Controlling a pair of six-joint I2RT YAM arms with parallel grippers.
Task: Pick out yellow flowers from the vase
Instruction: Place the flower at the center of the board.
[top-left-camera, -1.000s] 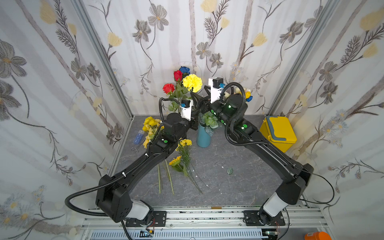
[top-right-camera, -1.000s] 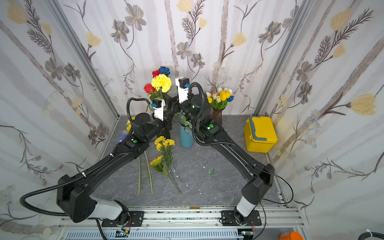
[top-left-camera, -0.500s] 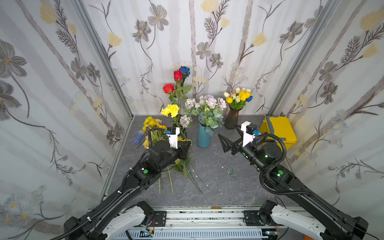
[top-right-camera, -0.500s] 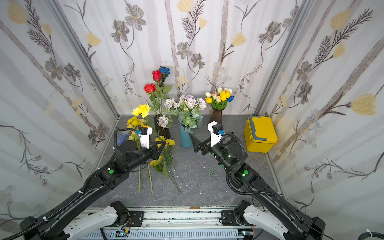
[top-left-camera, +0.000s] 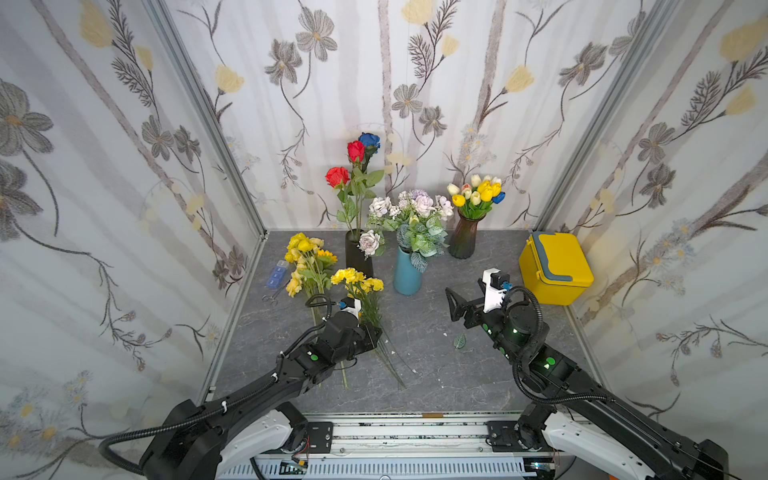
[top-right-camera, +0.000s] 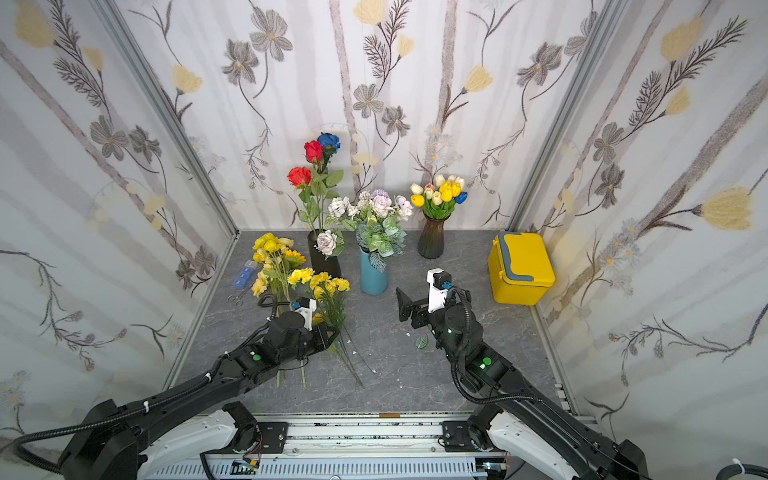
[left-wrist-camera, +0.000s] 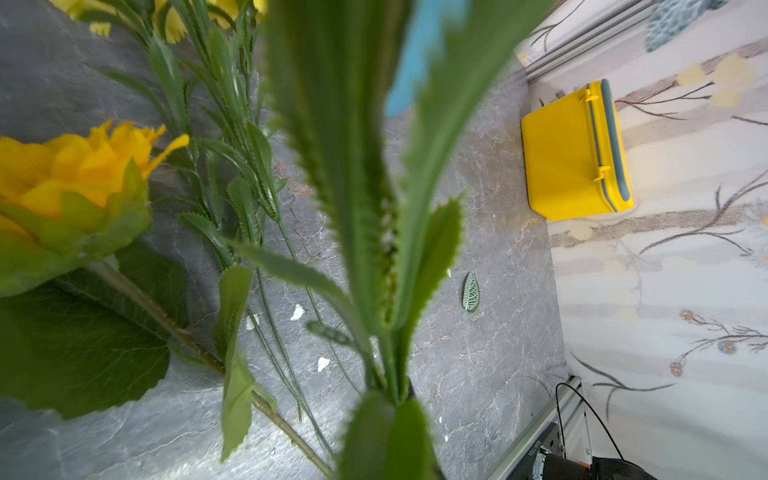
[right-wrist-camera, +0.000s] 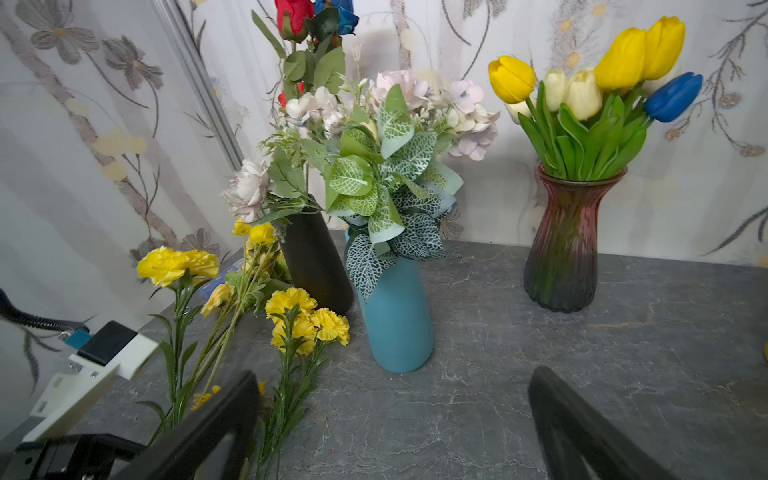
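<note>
My left gripper (top-left-camera: 375, 332) is low over the table, shut on the green stem (left-wrist-camera: 390, 374) of a yellow carnation (top-left-camera: 345, 275); leaves hide its jaws in the left wrist view. The bloom (right-wrist-camera: 178, 264) lies among other yellow flowers (top-left-camera: 305, 257) piled on the table left of the vases. My right gripper (top-left-camera: 454, 305) hovers right of centre, open and holding nothing (right-wrist-camera: 395, 376), facing the vases. Yellow tulips (right-wrist-camera: 623, 54) stand with white and blue ones in a red-tinted glass vase (top-left-camera: 463, 241). The black vase (top-left-camera: 357, 259) holds red and blue roses and a pale bloom.
A teal vase (top-left-camera: 407, 276) of pale blooms and veined leaves stands between the other two vases. A yellow lidded box (top-left-camera: 555, 266) sits by the right wall. A fallen leaf (top-left-camera: 459, 341) lies near my right arm. A blue case (top-left-camera: 276, 274) and scissors (top-left-camera: 270, 297) lie by the left wall.
Both arms have drawn back from the black vase towards the front. My left gripper has carried the yellow carnation down to the pile on the table. My right gripper has opened wide.
</note>
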